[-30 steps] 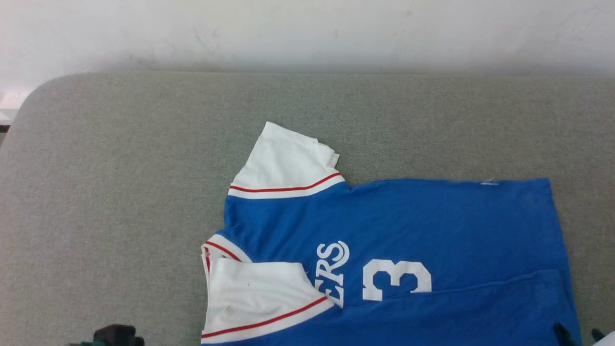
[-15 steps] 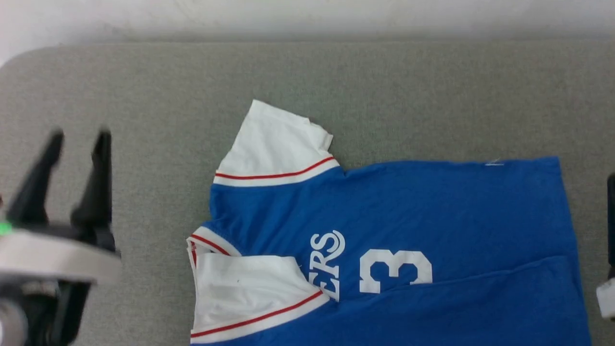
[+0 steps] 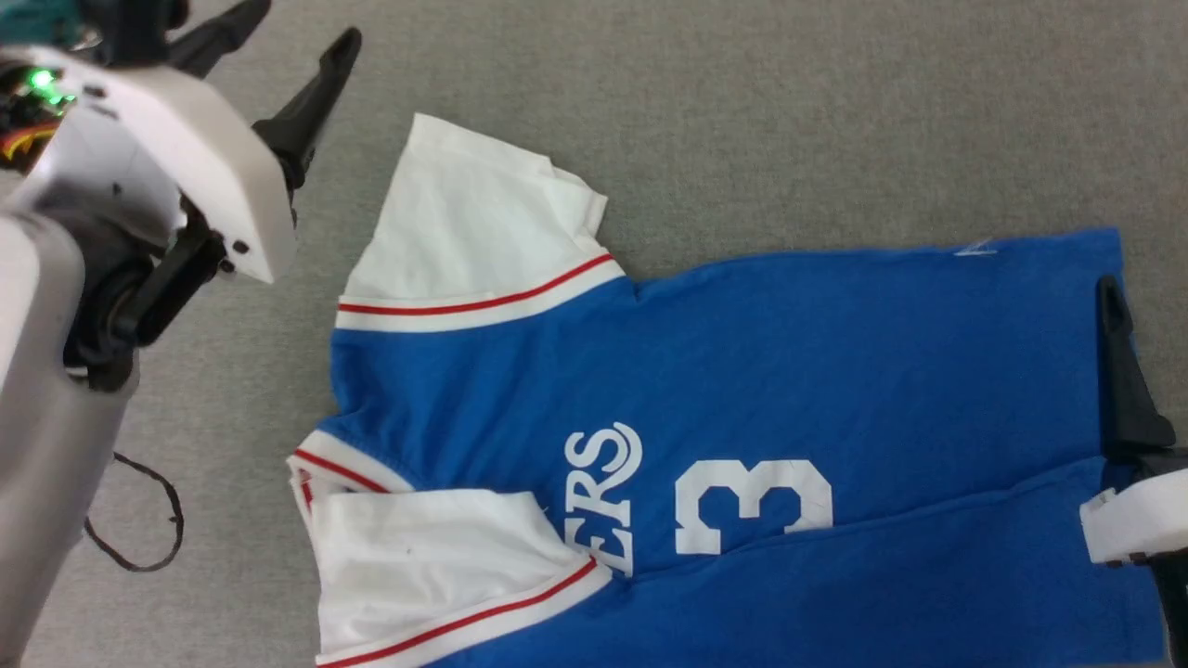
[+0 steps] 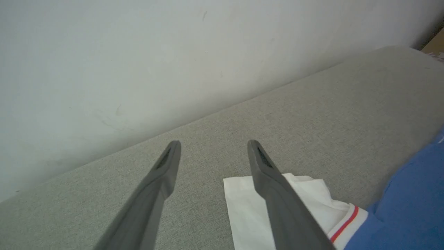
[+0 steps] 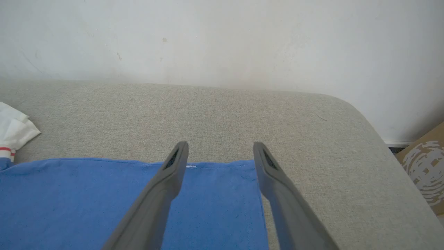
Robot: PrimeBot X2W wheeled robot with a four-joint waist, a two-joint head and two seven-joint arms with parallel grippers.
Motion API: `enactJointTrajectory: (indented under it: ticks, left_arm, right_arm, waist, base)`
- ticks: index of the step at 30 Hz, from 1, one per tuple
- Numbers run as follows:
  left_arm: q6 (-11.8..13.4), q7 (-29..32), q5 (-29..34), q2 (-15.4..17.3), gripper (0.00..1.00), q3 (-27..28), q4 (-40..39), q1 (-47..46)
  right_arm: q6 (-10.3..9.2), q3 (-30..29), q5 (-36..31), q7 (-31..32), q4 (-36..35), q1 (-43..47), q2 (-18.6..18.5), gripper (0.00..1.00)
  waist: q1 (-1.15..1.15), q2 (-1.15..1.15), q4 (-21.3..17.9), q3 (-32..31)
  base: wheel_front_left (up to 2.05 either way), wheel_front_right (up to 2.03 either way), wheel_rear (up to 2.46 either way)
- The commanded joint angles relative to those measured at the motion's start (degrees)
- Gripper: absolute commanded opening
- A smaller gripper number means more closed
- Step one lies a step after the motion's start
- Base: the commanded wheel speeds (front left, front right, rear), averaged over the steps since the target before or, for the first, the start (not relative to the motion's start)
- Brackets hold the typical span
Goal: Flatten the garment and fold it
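Note:
The garment [image 3: 789,371], a royal-blue jersey, lies on the grey padded surface [image 3: 742,111] with its collar to the left and its hem to the right. Its far white sleeve [image 3: 464,213] lies spread out. The near sleeve [image 3: 436,557] and the near side are folded over the chest. My left gripper [image 3: 306,20] hovers open, up and left of the far sleeve; in the left wrist view one finger [image 4: 277,201] crosses that sleeve [image 4: 312,194]. My right gripper [image 5: 220,146] is open above the far hem corner [image 5: 222,194], and one finger [image 3: 1125,371] shows at the hem.
A thin black thread loop [image 3: 139,529] lies on the surface left of the collar. A white wall [image 4: 138,52] rises right behind the surface. A cardboard box [image 5: 425,166] stands past the rounded right end.
The head camera has tilted down and closer. My left arm rose from the lower left to the upper left beside the far sleeve. My right gripper came up over the hem. The garment lies unmoved.

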Motion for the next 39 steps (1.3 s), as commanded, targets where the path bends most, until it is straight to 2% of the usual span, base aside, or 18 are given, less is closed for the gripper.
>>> enactJointTrajectory:
  ticks: [1,4,8,12,17,18,19,20,22,26,30,33,39]
  left_arm:
    - [-0.7,0.9,-0.2,0.2,1.00,-0.6,0.7,-1.2]
    - [-2.9,5.2,-1.8,0.2,1.00,-2.5,3.5,-3.8]
    - [-4.2,9.7,-4.3,0.2,1.00,-4.0,5.7,-5.8]
    - [-4.3,14.2,-6.0,1.1,1.00,-4.8,7.3,-6.5]
    - [-3.3,16.6,-7.2,1.7,1.00,-4.8,8.3,-5.7]
    - [-3.1,16.8,-7.3,1.7,0.95,-4.8,8.5,-5.5]
    - [-2.9,17.0,-7.6,1.7,0.41,-4.8,8.7,-5.2]
    - [-2.8,17.3,-8.0,1.6,0.02,-4.8,8.7,-4.8]
    - [-2.9,17.7,-8.6,1.8,0.00,-4.9,8.5,-4.2]
    - [-3.1,14.6,-8.0,1.6,0.00,-4.5,8.4,-3.3]
    - [-3.3,11.9,-8.4,0.7,0.00,-4.1,8.5,-1.8]
    - [-3.4,11.1,-8.5,0.4,0.00,-4.3,8.3,-1.3]
    - [-3.6,10.7,-8.7,-0.1,0.00,-4.7,7.6,-1.5]
  right_arm:
    - [-0.05,0.2,-0.4,-0.3,0.2,-1.0,0.2,1.00]
    - [-0.05,0.7,-0.3,-0.2,0.6,-1.6,0.2,1.00]
    - [-0.05,1.6,-0.5,0.0,0.7,-2.5,0.2,1.00]
    - [-0.05,2.3,-0.7,0.2,0.5,-3.1,0.2,1.00]
    - [-0.05,2.0,-0.7,0.2,0.6,-3.3,0.2,1.00]
    - [-0.05,1.9,-0.6,0.2,0.6,-3.3,0.2,1.00]
    - [-0.05,1.8,-0.6,0.2,0.6,-3.3,0.2,1.00]
    - [-0.05,1.7,-0.6,0.2,0.6,-3.3,0.2,1.00]
    - [-0.05,1.6,-0.7,0.4,0.4,-3.5,0.2,1.00]
    - [-0.05,2.3,-0.8,0.9,-0.6,-5.4,-0.1,1.00]
    - [-0.05,2.0,-0.1,2.5,-2.2,-10.5,-2.6,1.00]
    - [-0.05,1.2,2.4,6.7,-1.3,-15.0,-4.4,1.00]
    - [-0.05,-4.2,7.1,19.7,7.1,-21.6,-6.8,1.00]
  waist:
    - [-0.02,0.00,-2.4,3.1]
    - [-0.02,0.00,-3.1,5.0]
    - [-0.02,0.00,-4.2,7.2]
    - [-0.02,0.00,-5.2,8.9]
    - [-0.02,0.00,-5.9,9.8]
    - [-0.02,0.00,-5.9,9.8]
    - [-0.02,0.00,-5.9,9.8]
    - [-0.02,0.00,-5.9,9.8]
    - [-0.02,0.00,-5.7,9.8]
    - [-0.02,0.00,-5.1,8.6]
    - [-0.02,0.00,-4.4,6.7]
    - [-0.02,0.00,-3.7,6.0]
    - [-0.02,0.00,-2.2,6.7]
  base:
    - [0.00,0.00,0.00]
    - [0.00,0.00,0.00]
    - [0.00,0.00,0.00]
    - [0.00,0.00,0.00]
    - [0.00,0.00,0.00]
    - [0.00,0.00,0.00]
    - [0.00,0.00,0.00]
    - [0.00,0.00,0.00]
    - [0.00,0.00,0.00]
    - [0.00,0.00,0.00]
    - [0.00,0.00,0.00]
    - [0.00,0.00,0.00]
    - [0.00,0.00,0.00]
